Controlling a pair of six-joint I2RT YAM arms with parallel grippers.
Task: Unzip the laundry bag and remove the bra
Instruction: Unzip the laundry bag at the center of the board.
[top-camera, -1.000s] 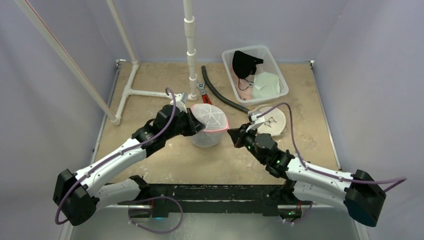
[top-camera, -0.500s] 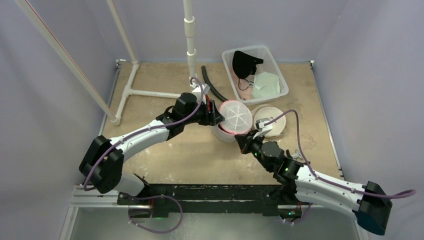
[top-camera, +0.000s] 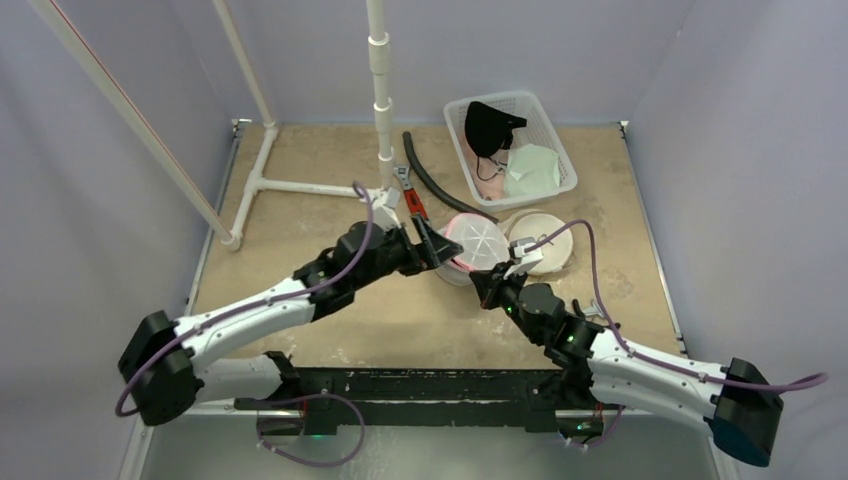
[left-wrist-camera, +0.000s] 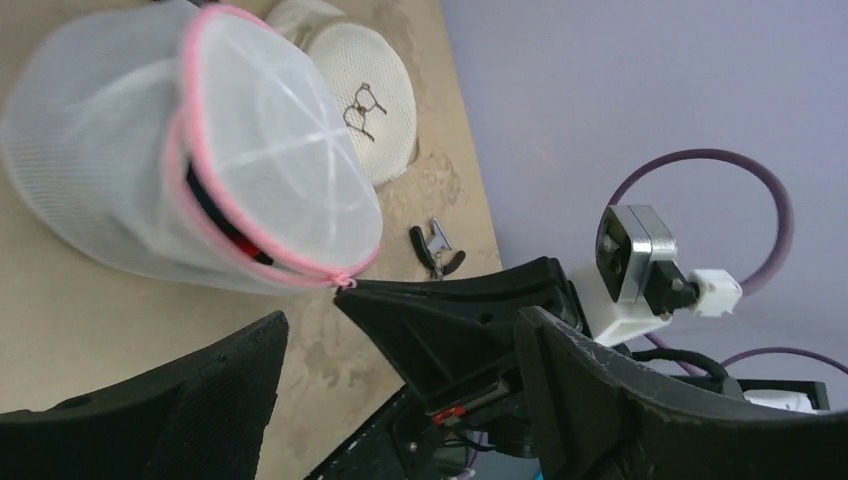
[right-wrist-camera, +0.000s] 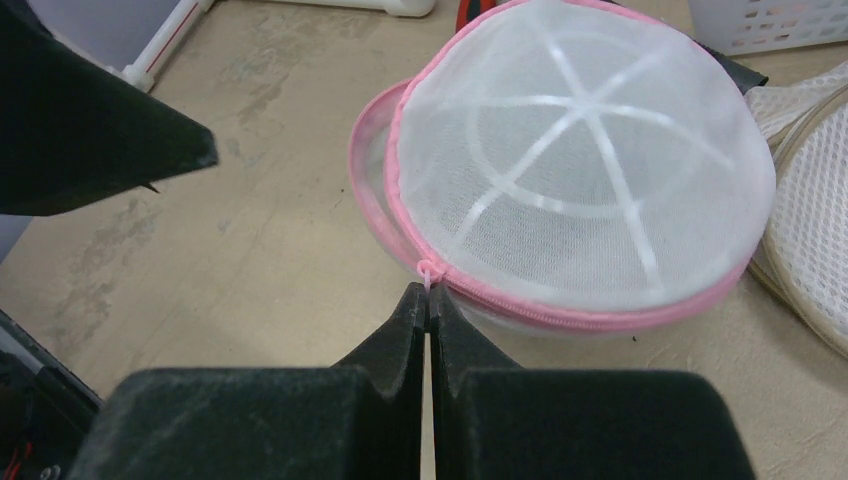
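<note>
While the right gripper (right-wrist-camera: 428, 300) pinches shut on the zipper pull (right-wrist-camera: 428, 272) at the near rim of the laundry bag (top-camera: 472, 243), note that the left gripper (top-camera: 432, 243) stands wide and empty just left of the laundry bag, making it the nearer tool to the gap in the pink seam. Through that gap you see a dark strip running along the rim inside the laundry bag, probably the bra (left-wrist-camera: 222, 222). Count one laundry bag, one zipper pull, one cream mesh pouch (top-camera: 540, 240) just right of the laundry bag, and two grippers.

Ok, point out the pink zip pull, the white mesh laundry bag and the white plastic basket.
pink zip pull (right-wrist-camera: 428, 270), right wrist view, loop
white mesh laundry bag (right-wrist-camera: 580, 150), right wrist view, domed top
white plastic basket (top-camera: 490, 97), top external view, far rim
</note>
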